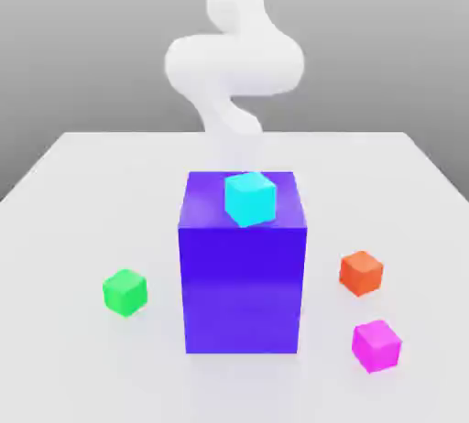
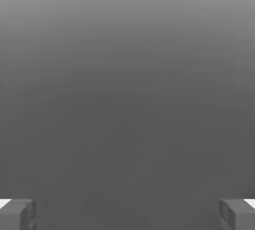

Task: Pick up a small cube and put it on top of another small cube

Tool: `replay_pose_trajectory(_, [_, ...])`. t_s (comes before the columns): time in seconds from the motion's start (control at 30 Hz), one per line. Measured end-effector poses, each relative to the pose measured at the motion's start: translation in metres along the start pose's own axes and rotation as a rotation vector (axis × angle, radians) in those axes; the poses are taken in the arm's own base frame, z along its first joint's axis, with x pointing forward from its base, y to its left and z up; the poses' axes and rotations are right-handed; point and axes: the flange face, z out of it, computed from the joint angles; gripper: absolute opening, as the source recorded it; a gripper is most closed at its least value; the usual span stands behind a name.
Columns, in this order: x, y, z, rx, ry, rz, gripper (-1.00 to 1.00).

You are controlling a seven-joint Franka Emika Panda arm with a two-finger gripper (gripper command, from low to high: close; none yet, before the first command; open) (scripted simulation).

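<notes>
The small magenta-pink cube (image 1: 376,345) rests on the white table at the front of the exterior view's right. The small bright green cube (image 1: 125,292) sits on the table at the exterior view's left, on the other side of the big blue-violet block (image 1: 243,275). The white arm (image 1: 234,64) rises behind that block, far from both cubes. In the hand view my gripper (image 2: 127,214) is open, its two grey fingertips (image 2: 17,214) standing wide apart with nothing between them against a plain grey background.
A small cyan cube (image 1: 249,198) lies on top of the blue-violet block. A small orange cube (image 1: 361,272) sits on the table (image 1: 73,229) just behind the magenta one.
</notes>
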Motion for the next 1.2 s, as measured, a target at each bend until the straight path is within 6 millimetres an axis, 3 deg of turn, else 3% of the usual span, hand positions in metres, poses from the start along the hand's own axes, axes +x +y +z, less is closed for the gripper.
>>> replay_pose_trajectory(0.13, [-0.036,-0.011,0.087,-0.072,-0.103,-0.041,0.0])
replay_pose_trajectory(0.3, [-0.097,-0.01,0.182,-0.159,-0.224,-0.098,0.0])
replay_pose_trajectory(0.57, [-0.224,0.024,0.299,-0.3,-0.416,-0.201,0.0])
replay_pose_trajectory(0.77, [-0.328,0.076,0.354,-0.409,-0.556,-0.282,0.0])
replay_pose_trajectory(0.97, [-0.373,0.114,0.403,-0.433,-0.585,-0.293,0.0])
replay_pose_trajectory(1.0, [-0.377,0.119,0.409,-0.433,-0.585,-0.294,-1.0])
replay_pose_trajectory(1.2, [-0.379,0.121,0.412,-0.433,-0.585,-0.295,-1.0])
